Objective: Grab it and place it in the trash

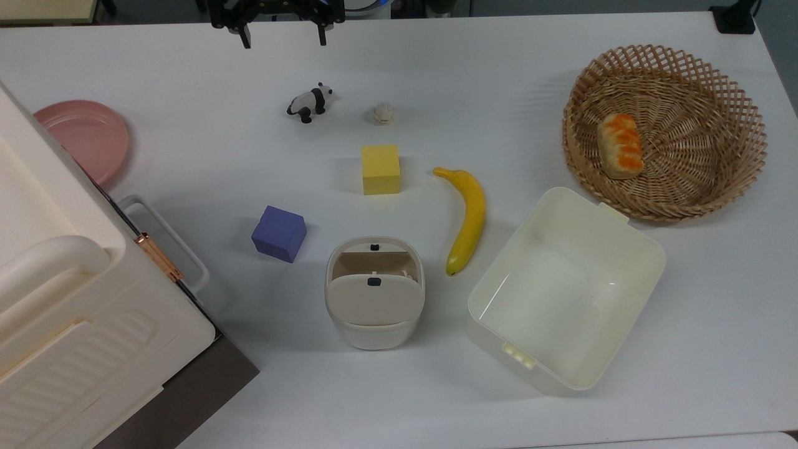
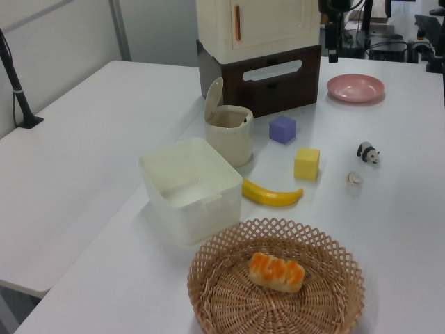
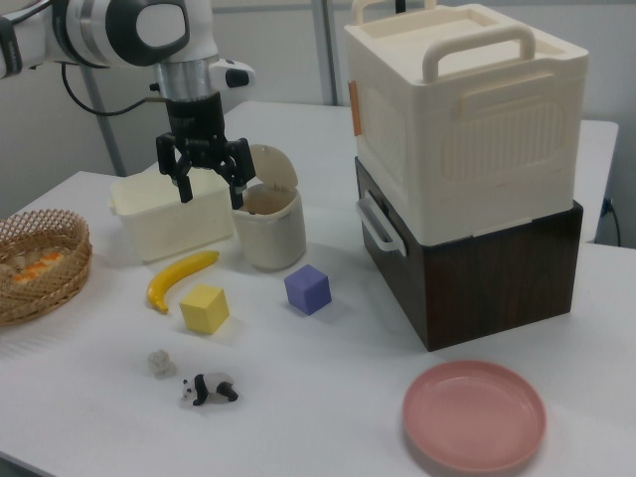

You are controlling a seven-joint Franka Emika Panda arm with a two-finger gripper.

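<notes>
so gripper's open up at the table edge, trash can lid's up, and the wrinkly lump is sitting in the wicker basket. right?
Not quite. The wrinkly lump isn't in the wicker basket; it lies on the bare table, between the panda figurine and the yellow block, as the top view shows. The rest holds: the gripper is open at the table edge and the trash can lid is up.

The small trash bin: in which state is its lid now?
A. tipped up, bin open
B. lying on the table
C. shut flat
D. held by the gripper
A: in the left view the trash bin's lid stands tilted up behind its open mouth.
</notes>
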